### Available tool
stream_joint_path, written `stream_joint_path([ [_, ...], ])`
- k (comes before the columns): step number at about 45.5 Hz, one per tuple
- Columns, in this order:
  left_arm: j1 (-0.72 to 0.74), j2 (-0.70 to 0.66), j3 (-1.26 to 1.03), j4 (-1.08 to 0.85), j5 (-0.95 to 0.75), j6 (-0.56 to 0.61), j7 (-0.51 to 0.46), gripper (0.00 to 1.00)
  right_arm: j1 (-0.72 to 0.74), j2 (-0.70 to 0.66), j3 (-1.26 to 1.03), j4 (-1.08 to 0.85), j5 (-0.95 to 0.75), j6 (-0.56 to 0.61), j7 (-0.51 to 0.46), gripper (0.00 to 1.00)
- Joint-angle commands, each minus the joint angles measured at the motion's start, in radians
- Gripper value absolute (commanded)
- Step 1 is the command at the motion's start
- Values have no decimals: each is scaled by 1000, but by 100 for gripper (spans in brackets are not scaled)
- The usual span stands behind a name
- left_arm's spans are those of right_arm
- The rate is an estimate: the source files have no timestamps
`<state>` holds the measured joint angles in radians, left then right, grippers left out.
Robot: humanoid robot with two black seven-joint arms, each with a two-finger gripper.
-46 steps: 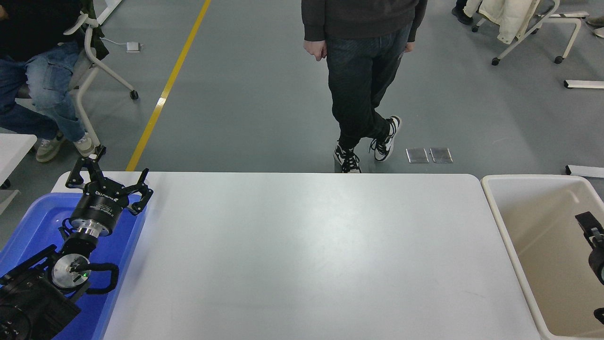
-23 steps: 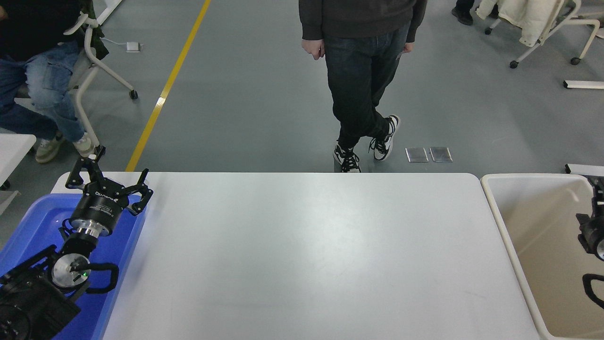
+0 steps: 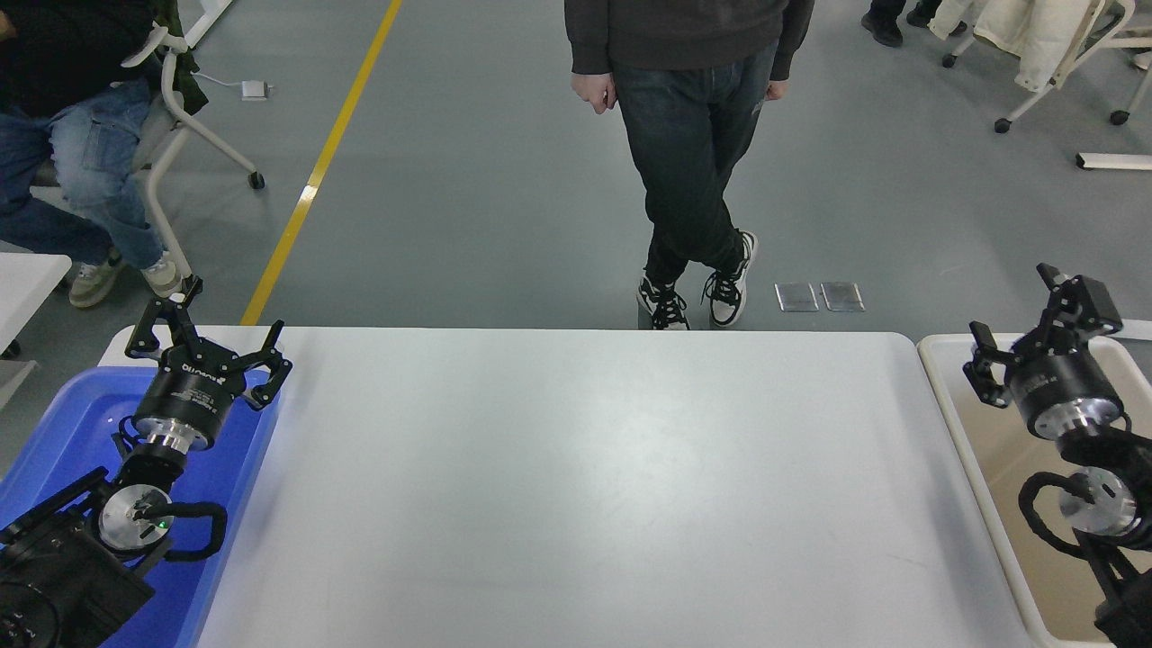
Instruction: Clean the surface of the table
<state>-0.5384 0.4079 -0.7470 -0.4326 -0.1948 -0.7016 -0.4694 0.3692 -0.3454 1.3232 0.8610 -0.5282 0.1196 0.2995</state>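
Left gripper [image 3: 207, 342] and right gripper [image 3: 1030, 324], fingers spread, both raised.

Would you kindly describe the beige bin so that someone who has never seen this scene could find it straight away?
Start from the wide white table surface that fills the middle of the view. Just off its right end sits the beige bin, under the right gripper. Unlike the blue tub off the table's left end, it is pale and deep-walled.

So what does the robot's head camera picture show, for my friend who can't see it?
A wide white table surface with nothing lying on it. The left gripper hangs open over a blue tub at the left; the right gripper hangs open over a beige bin at the right. A person stands beyond the far edge.
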Motion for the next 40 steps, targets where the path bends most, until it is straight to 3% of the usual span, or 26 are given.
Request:
stream_joint_path([
  [1, 0, 0, 0, 0, 0, -1, 0, 100, 11, 92, 39, 18, -13, 32, 6, 100],
  [15, 0, 0, 0, 0, 0, 1, 0, 100, 4, 126, 11, -40, -85, 11, 135, 100],
  [40, 0, 0, 0, 0, 0, 1, 0, 100, -13, 144, -44, -60, -76, 6, 138, 100],
])
